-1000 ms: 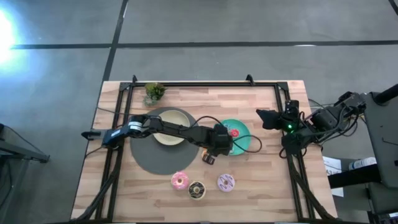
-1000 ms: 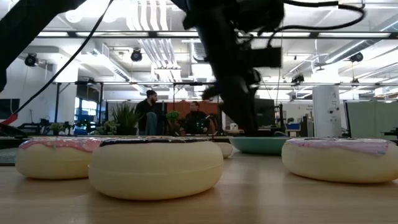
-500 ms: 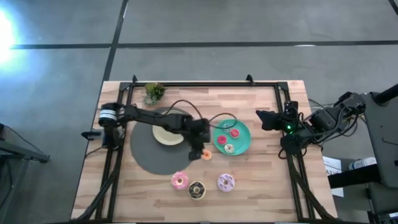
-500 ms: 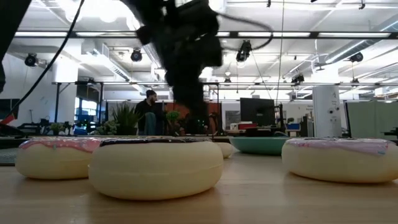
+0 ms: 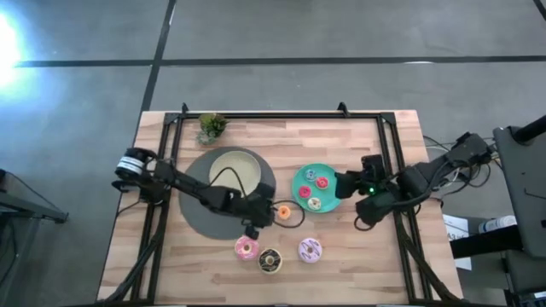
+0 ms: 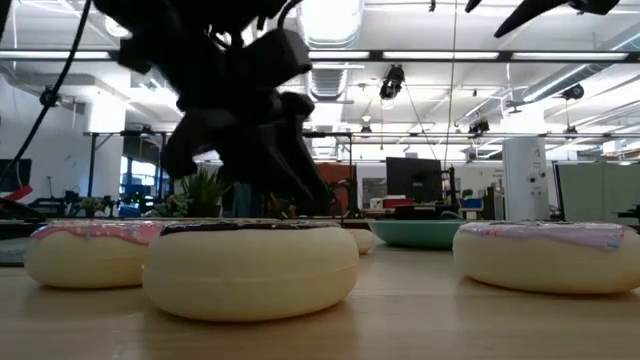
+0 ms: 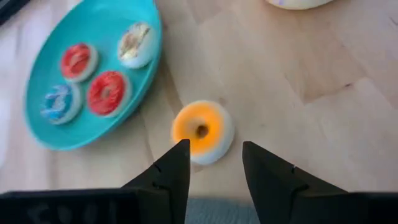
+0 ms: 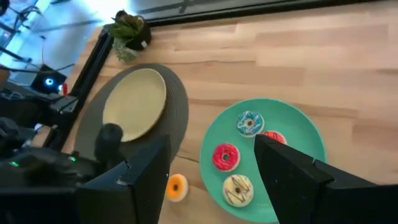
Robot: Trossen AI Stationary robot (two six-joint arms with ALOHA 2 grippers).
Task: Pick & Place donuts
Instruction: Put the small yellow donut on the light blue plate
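An orange mini donut (image 5: pixel 282 212) lies flat on the wood between the grey mat and the teal plate (image 5: pixel 334 200). My left gripper (image 7: pixel 214 155) is open and empty, and the orange donut (image 7: pixel 202 130) lies just ahead of its fingertips. In the high view this gripper (image 5: pixel 266 213) is left of the donut. Several mini donuts lie on the teal plate: two red (image 7: pixel 107 92), one blue (image 7: pixel 57 102), one cream (image 7: pixel 137 45). The pink (image 5: pixel 246 248), chocolate (image 5: pixel 270 260) and lilac (image 5: pixel 310 249) donuts rest near the front edge. My right gripper (image 5: pixel 341 182) is open and empty above the plate's right rim.
A beige plate (image 5: pixel 232 169) lies on a round grey mat (image 5: pixel 200 217) at the left. A small potted plant (image 5: pixel 211 126) stands at the far edge. A black frame (image 5: pixel 388 141) runs along the table's sides. In the low view the three large donuts (image 6: pixel 250 265) stand close in front.
My left gripper has drawn back from the teal plate toward the table's left and near edge. The orange mini donut now lies on the wood in front of it. My right gripper has come down a little toward the teal plate.
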